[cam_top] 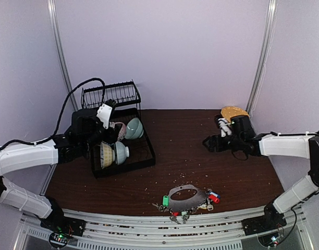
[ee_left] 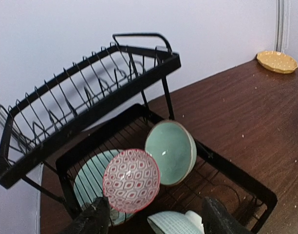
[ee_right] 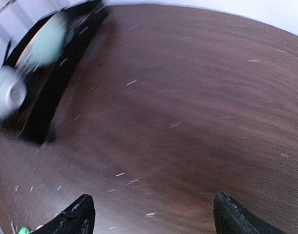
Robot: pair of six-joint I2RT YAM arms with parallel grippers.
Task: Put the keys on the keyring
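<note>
Right gripper and left gripper are both spread and empty, well apart from the keys. Come in low on one tag, clear of the keyring — pinch it squarely.

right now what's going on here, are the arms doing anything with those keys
Neither arm is touching them. The keyring lies at the near edge of the table with the keys bunched around its near side; whether any are threaded on is too small to tell. The left gripper hangs open and empty over the dish rack, and the right gripper is open and empty above bare table on the right.
</note>
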